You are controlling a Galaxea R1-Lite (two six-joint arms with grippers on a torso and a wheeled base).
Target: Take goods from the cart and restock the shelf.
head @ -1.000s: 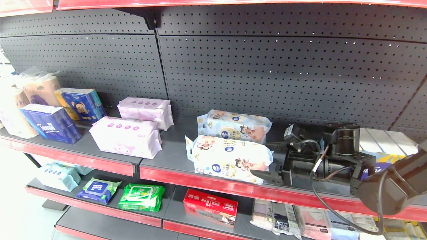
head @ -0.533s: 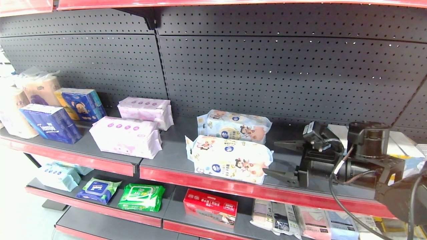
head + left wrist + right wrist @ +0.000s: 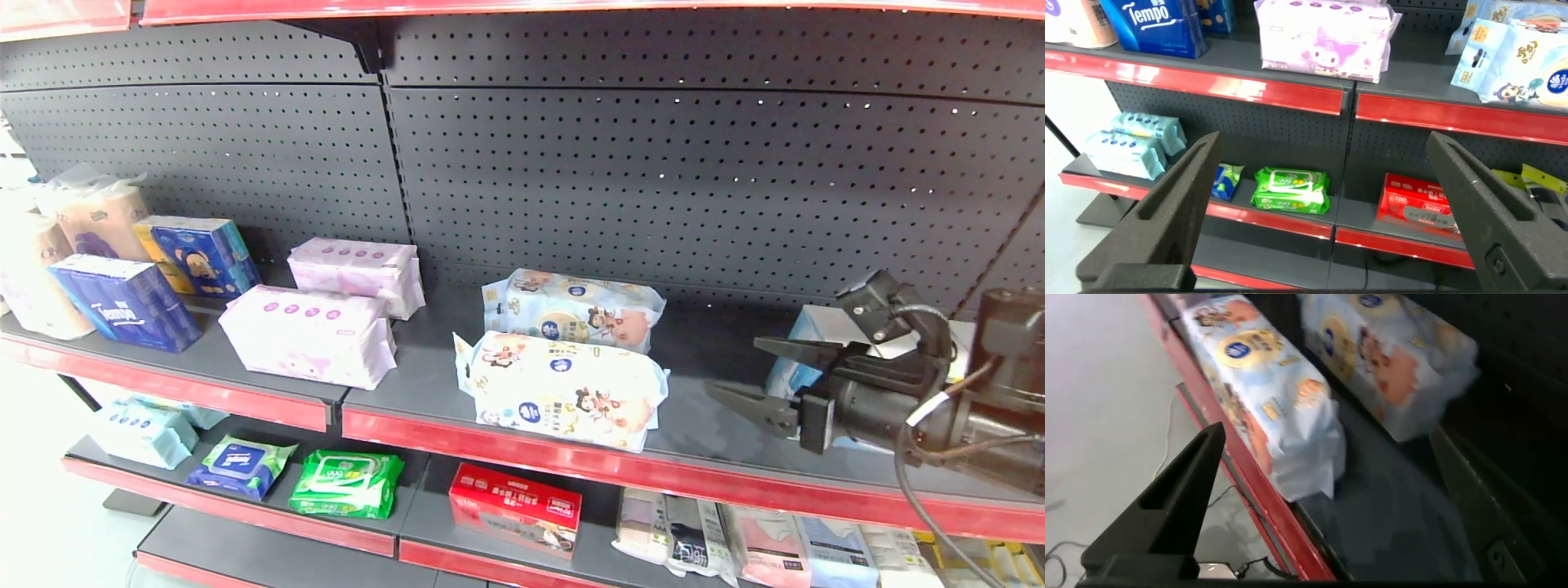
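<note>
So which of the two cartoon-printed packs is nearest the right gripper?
The front pack, at the shelf's red edge; the rear pack lies by the pegboard, farther from the open right gripper.

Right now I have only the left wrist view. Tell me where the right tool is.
Observer: The right tool hangs over the shelf, right of the front cartoon pack, apart from it.
Operator: Give me its state.
Observer: Jaws open, nothing between them.
Operator: Report what lies behind the tool.
Observer: A blue-and-white pack, partly hidden by it.
</note>
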